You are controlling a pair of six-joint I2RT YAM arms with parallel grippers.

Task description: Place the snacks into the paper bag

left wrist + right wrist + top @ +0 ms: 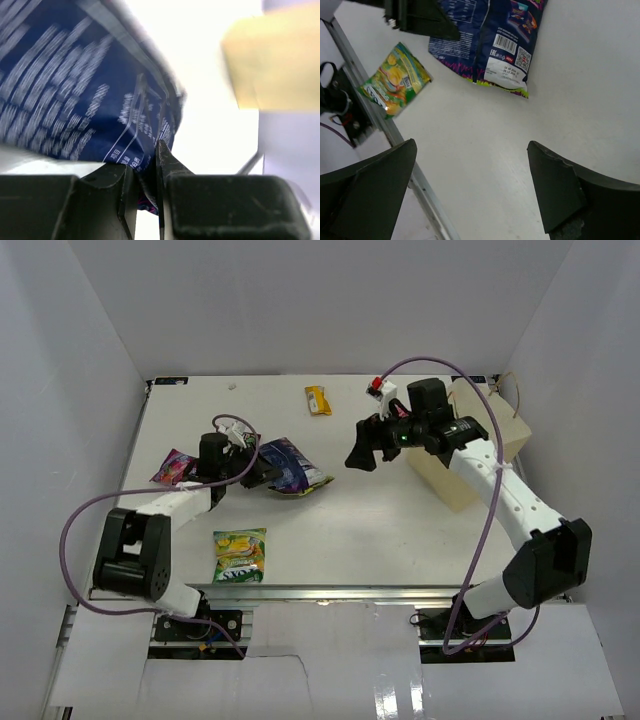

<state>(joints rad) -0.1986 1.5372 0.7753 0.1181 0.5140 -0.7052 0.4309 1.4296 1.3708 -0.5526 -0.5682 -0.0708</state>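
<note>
At centre-left, left gripper (pixel 264 472) pinched the blue bag (pixel 296 468); right gripper (pixel 358 453) gaped empty; a lift toward the paper bag (pixel 510 430) seemed due.

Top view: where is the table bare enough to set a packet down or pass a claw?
Widest bare patch: front centre, between the green bag, the blue bag and the paper bag. Also the far-left corner behind the pink packet, left of the yellow wrapper. Crowded: mid-left, where the left claw pinches the blue bag.
</note>
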